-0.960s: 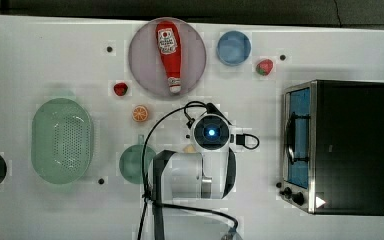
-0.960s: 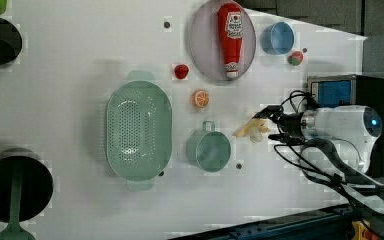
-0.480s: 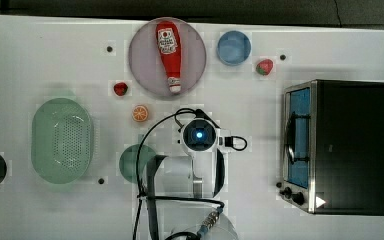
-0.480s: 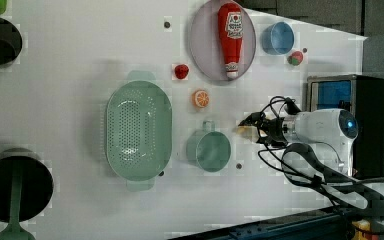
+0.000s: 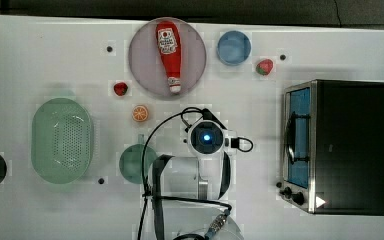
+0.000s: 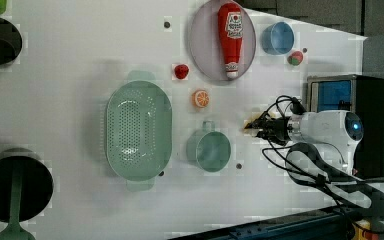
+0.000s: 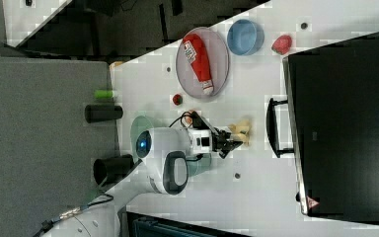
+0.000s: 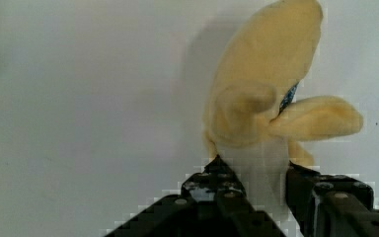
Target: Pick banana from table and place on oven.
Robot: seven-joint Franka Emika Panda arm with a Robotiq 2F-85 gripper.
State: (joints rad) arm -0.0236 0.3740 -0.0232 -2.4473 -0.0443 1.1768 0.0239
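White and flat, the counter carries a spread of kitchen things, dotted with a few small dark screw holes. One pale yellow-cream banana lies on it, and the wrist view shows its lower end between the two black fingers of the end effector, which stand narrow around it; whether they already press on the fruit cannot be told. In the right view the banana lies between the arm and the oven's handle.

One oven stands at the top view's right, black on top, with a blue-tinted glass door, a metal handle and black knobs. Nothing lies on its top.

One round plate holds one red ketchup bottle; its label has white lettering too small to read. Beside the plate in the top view sit one blue bowl and, just past it, one red strawberry. Another small red fruit lies at the plate's other side, and one orange slice lies below it. One green cup sits next to the arm's white body, and one green colander lies farther to the top view's left. Black cables loop around the wrist.
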